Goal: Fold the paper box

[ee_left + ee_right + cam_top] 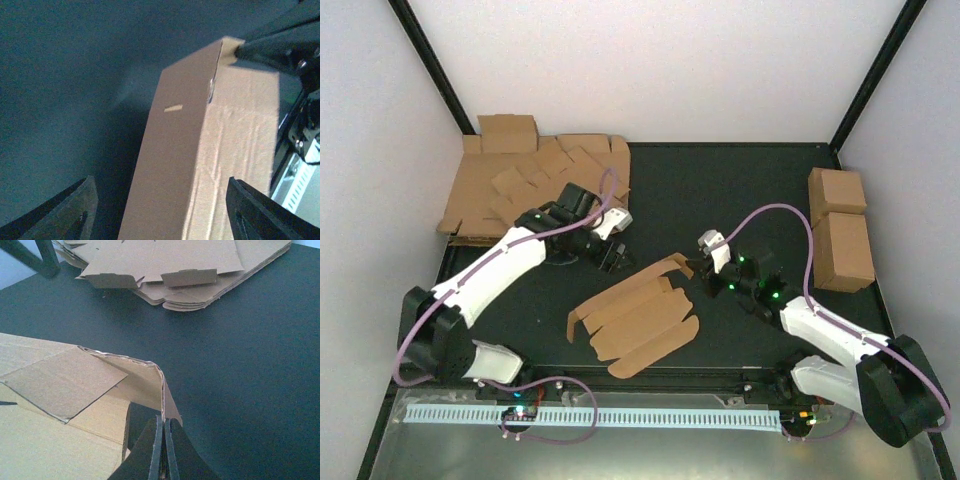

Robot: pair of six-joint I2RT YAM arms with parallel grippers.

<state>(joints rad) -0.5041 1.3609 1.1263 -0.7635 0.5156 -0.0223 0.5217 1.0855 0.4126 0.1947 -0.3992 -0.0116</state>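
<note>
Right tool (163, 427) pinches a flap of the paper box (640, 315); left tool (615, 260) spread, seemingly clear of it.

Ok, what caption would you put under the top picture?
Right gripper pinches a corner of the partly folded paper box while the left gripper hangs open nearby.

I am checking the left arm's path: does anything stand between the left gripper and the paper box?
Nothing visible does. The open left gripper faces the paper box directly; the right gripper pinches one corner.
</note>
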